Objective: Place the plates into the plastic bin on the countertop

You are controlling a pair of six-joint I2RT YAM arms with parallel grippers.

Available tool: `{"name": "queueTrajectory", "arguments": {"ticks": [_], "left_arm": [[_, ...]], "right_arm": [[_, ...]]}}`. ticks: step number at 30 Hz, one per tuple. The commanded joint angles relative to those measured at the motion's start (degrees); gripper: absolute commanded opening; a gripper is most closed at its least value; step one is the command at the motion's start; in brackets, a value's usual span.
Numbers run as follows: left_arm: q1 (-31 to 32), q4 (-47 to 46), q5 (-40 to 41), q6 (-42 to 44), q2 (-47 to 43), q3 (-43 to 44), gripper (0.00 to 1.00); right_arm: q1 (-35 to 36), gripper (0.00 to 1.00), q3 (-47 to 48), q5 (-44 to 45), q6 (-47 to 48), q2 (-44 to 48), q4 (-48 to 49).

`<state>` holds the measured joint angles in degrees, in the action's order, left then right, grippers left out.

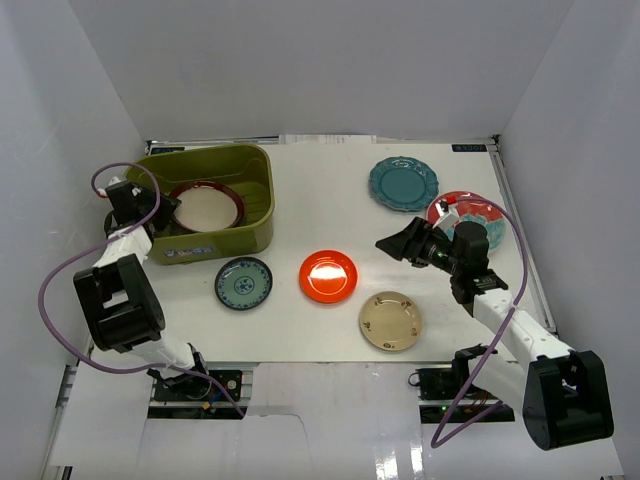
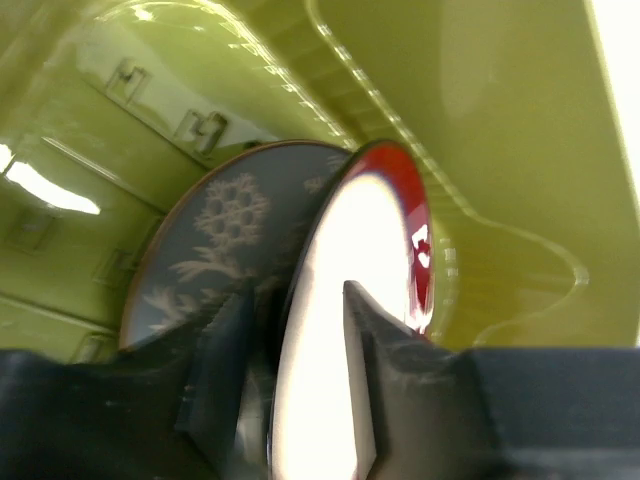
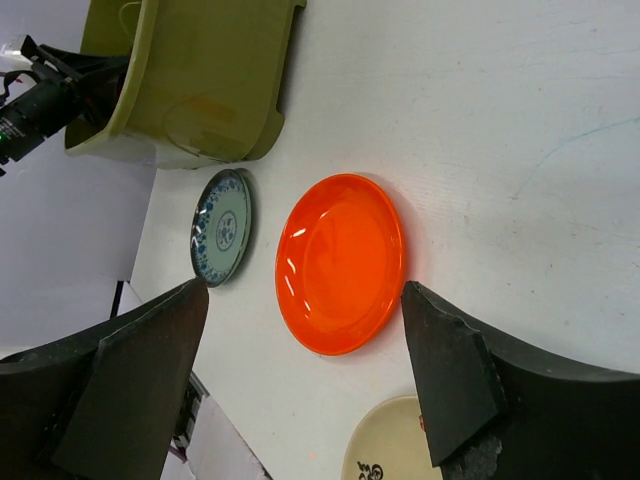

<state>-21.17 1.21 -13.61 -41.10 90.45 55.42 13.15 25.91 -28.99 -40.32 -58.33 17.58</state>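
Hiding half the grey deer plate [image 2: 215, 235], the red-rimmed beige plate [image 2: 355, 225] stands between the left gripper [image 2: 297, 300] fingers, pinch unclear; the right gripper [image 3: 305, 330] gapes, facing the orange-red plate [image 3: 340, 255].

Plain white walls [image 1: 320, 70] stand on three sides — back, left, right; the light is bright and even.

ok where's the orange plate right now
In the top view the orange plate sits flat near the middle of the countertop, between the small teal patterned plate on its left and the cream-gold plate at its lower right.
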Motion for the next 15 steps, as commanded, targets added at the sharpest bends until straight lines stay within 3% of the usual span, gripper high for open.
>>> {"name": "queueTrajectory", "arguments": {"ticks": [1,6,8,10,11,13,15], "left_arm": [[0.3,-7.2,-3.6,-1.1,-2.7,0.4,0.53],[0.3,-7.0,-3.7,-1.9,-5.3,-0.1,0.87],[0.3,-5.7,-3.4,-2.1,-6.9,0.0,0.98],[0.3,-5.3,-2.6,-2.5,-8.2,-0.5,0.98],[0.3,-4.9,-1.6,-2.9,-8.7,-1.4,0.98],[0.3,-3.4,-0.5,-2.7,-9.6,-1.5,0.98],[0.5,-1.6,0.5,-2.0,-9.9,-1.5,0.98]], "right_arm": [[-0.1,0.84,0.2,3.1,1.3,0.5,-0.2],[-0.1,0.72,0.1,10.2,-0.1,1.1,-1.8],[-0.5,0.6,0.0,14.4,-1.5,1.2,-3.2],[-1.1,0.45,0.0,16.3,-2.0,0.8,-3.6],[-1.7,0.32,0.1,18.3,-2.8,0.7,-4.5],[-3.3,0.21,0.5,18.3,-3.6,-0.1,-5.0],[-5.7,0.18,0.6,19.1,-4.3,-0.1,-5.7]]}}
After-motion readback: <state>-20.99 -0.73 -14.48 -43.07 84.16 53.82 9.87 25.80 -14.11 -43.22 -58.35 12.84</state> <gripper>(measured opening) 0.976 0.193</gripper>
